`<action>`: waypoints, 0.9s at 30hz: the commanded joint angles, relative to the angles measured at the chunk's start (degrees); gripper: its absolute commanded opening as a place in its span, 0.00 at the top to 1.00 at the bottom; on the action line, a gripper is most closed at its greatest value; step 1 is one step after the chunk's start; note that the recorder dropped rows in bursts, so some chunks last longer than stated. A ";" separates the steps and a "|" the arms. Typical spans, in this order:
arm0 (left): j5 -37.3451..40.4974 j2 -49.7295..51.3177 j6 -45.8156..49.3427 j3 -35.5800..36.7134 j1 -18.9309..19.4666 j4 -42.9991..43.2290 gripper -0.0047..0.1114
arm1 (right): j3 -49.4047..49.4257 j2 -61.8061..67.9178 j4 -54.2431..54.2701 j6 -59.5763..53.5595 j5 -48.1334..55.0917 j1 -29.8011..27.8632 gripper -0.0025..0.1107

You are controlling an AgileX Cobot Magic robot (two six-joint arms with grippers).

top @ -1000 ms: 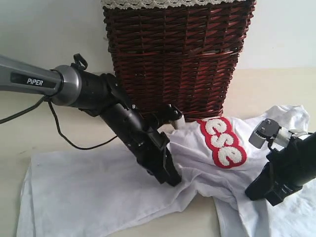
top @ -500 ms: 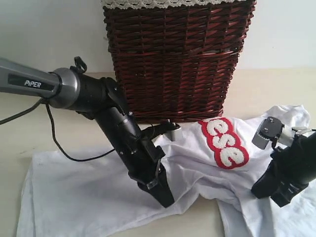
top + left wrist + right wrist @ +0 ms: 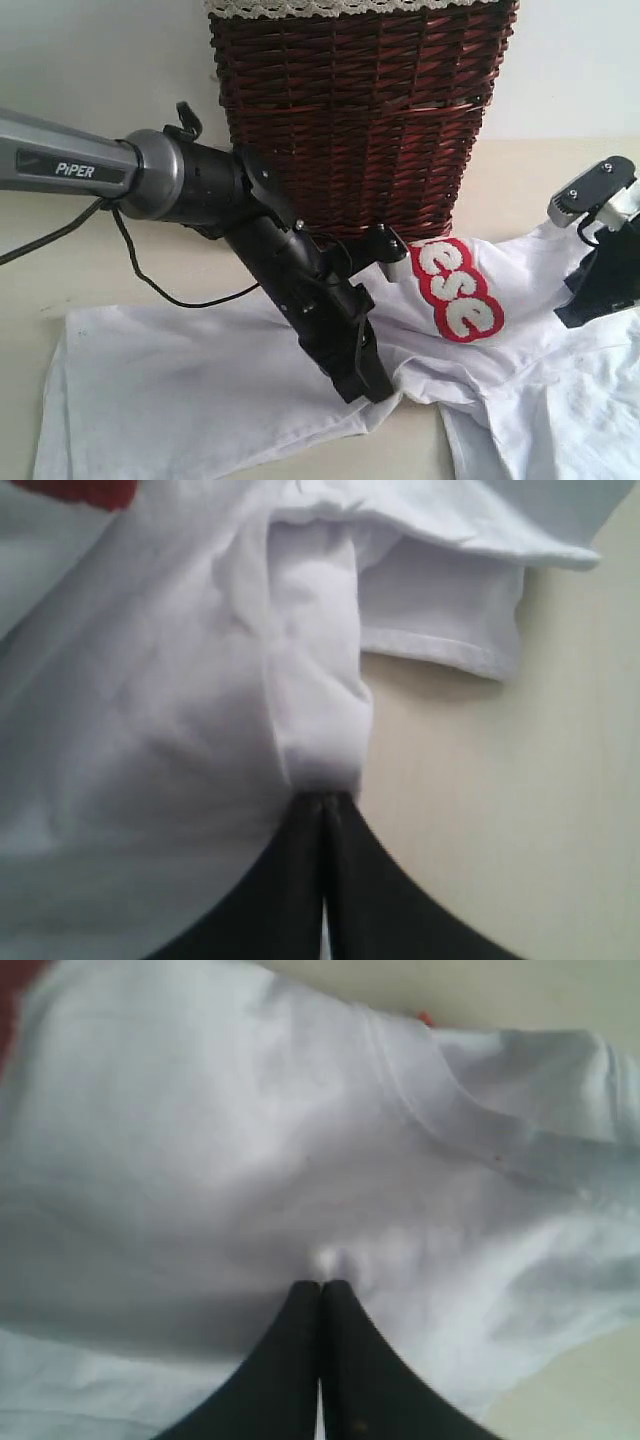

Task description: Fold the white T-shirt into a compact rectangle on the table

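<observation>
Versus half a second back: right gripper [image 3: 572,316] sits higher and further right, left gripper [image 3: 374,388] further right. Both jaw pairs closed, each pinching a fold of the white T-shirt [image 3: 180,390], which lies crumpled on the table [image 3: 60,270] before the wicker basket [image 3: 350,120]

Table [image 3: 60,280]: was pale beige, matte.
On it: white T-shirt [image 3: 180,380] lay rumpled; wicker basket [image 3: 360,120] stood behind.
</observation>
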 commanded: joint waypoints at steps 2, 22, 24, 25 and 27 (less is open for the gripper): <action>-0.23 2.01 0.36 -0.01 -0.63 -0.14 0.96 | -0.01 6.05 -0.39 -1.51 -5.76 -0.16 0.98; 4.43 3.63 -2.69 -0.01 -0.63 -0.14 0.96 | -0.01 13.48 0.26 -2.26 -20.37 -0.16 0.98; 4.43 3.63 -2.69 -0.01 -0.63 -0.14 0.96 | -0.01 12.27 0.26 -2.26 -16.85 -0.16 0.98; 4.57 3.63 -2.69 -0.01 -0.63 -0.14 0.96 | -0.01 11.21 0.26 -2.26 -14.84 -0.16 0.98; 5.46 3.63 -3.12 -0.01 -0.63 -0.14 0.96 | -0.01 8.39 0.26 -2.26 -11.74 -0.16 0.98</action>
